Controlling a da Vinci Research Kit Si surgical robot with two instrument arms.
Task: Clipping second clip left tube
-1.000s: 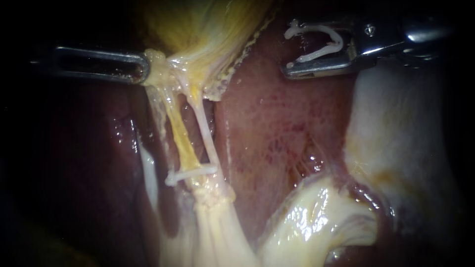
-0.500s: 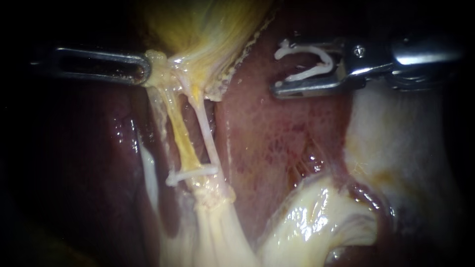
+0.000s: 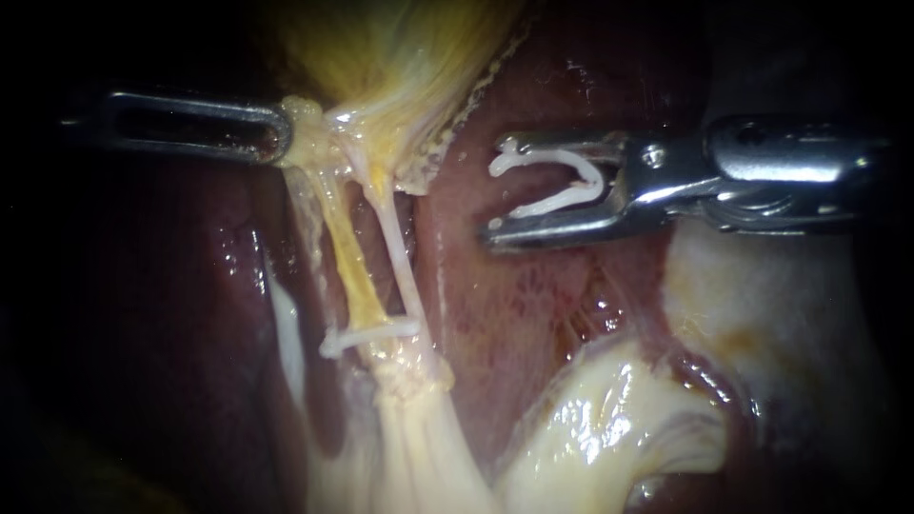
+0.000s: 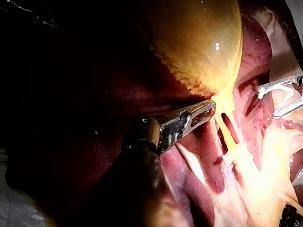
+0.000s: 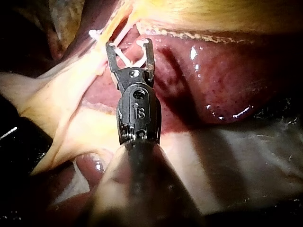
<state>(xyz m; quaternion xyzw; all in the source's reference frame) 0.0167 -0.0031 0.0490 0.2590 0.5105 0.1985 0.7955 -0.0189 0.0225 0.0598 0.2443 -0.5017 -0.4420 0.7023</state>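
At the centre of the endoscope view, the left tube (image 3: 347, 257) runs taut from 11 to 5 o'clock. The right tube (image 3: 400, 271) lies just beside it at 3 o'clock. A closed clip (image 3: 369, 333) lies across their 6 o'clock end.

At 3 o'clock of the tubes, well apart and over the liver (image 3: 533, 286), the right instrument (image 3: 495, 188) holds its jaws wide. An open clip (image 3: 557, 181) sits between them, one leg against each jaw.

At 11 o'clock, the left instrument (image 3: 282, 133) is clenched on the neck of the gallbladder (image 3: 400, 57).

Only the left wrist view shows the gallbladder's rounded body. All three views show the tubes ahead of the right jaw tips, outside the gap.
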